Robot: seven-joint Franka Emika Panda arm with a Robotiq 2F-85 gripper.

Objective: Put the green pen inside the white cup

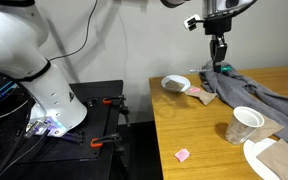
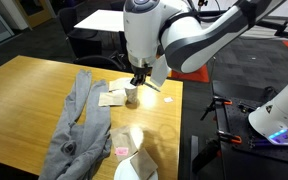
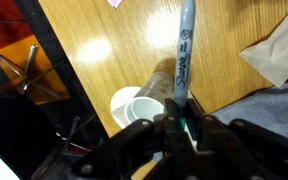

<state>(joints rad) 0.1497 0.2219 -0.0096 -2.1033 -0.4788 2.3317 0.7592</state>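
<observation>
The black two-fingered gripper (image 3: 184, 122) is clenched around one end of the thin green pen with printed lettering on its barrel (image 3: 185, 50), which sticks out from the fingers toward the light wooden table (image 3: 104, 50). In the wrist view the white cup (image 3: 134, 106) stands upright just beside the pen's gripped end, and the pen is outside it. In an exterior view the gripper (image 2: 137, 78) hangs high above the table, to one side of the cup (image 2: 131, 96), near a crumpled grey cloth (image 2: 79, 120).
</observation>
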